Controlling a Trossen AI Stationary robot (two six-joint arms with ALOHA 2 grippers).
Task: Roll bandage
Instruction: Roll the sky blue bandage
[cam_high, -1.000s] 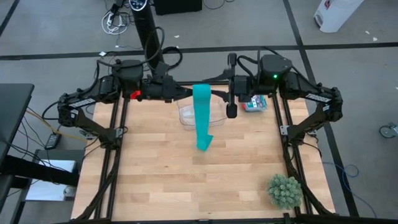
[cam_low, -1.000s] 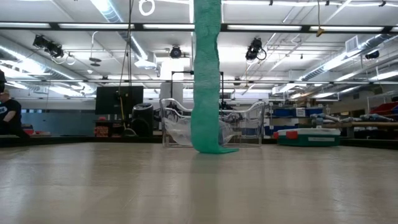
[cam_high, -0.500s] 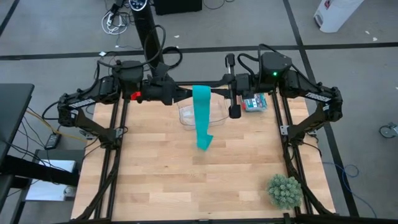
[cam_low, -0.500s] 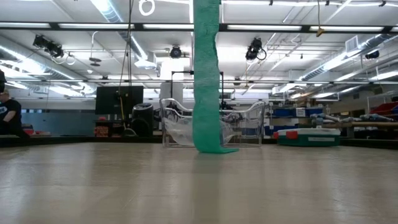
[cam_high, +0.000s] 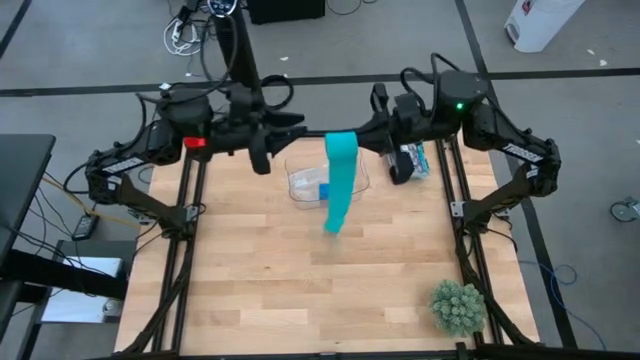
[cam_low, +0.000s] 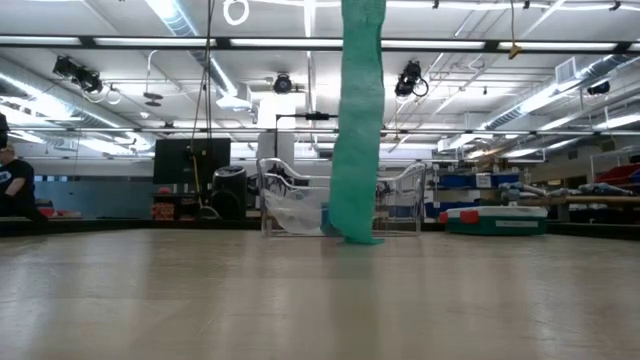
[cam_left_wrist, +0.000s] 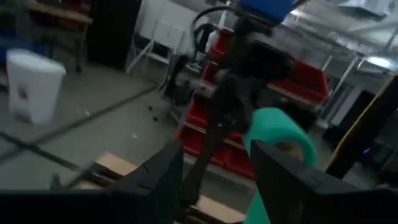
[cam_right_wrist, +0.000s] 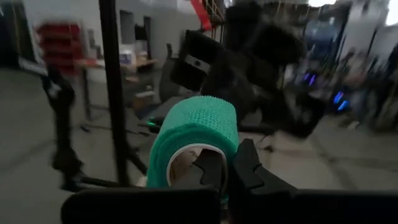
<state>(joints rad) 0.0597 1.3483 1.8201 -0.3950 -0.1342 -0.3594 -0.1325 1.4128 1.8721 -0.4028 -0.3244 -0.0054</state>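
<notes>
The teal-green bandage (cam_high: 339, 185) is a long ribbon hanging from a partly wound roll (cam_right_wrist: 194, 134) high above the table's far middle. My right gripper (cam_high: 360, 138) is shut on that roll. My left gripper (cam_high: 298, 126) stands open just left of the roll and touches nothing; its own view shows its fingers (cam_left_wrist: 155, 180) spread wide, with the roll (cam_left_wrist: 278, 132) beyond them. The ribbon's lower end (cam_low: 357, 236) reaches table height; whether it rests there I cannot tell. My right gripper pinches the roll at its open end, at the rim beside the pale core (cam_right_wrist: 186, 163), between its two shut fingers (cam_right_wrist: 210, 169). The fingers come level from the table's right. The roll is lifted clear and the ribbon hangs straight below it.
A clear plastic container (cam_high: 300, 182) stands at the far middle behind the ribbon, with a blue roll (cam_high: 324, 191) in it. A blue-and-white pack (cam_high: 417, 160) lies at the far right. A small green plant (cam_high: 458, 306) stands at the near right corner.
My right gripper has shut on the roll and rolled about its own axis. My left gripper has opened, let go of the roll, turned and drawn back toward the table's left. The hanging ribbon has swung a little toward the right.
</notes>
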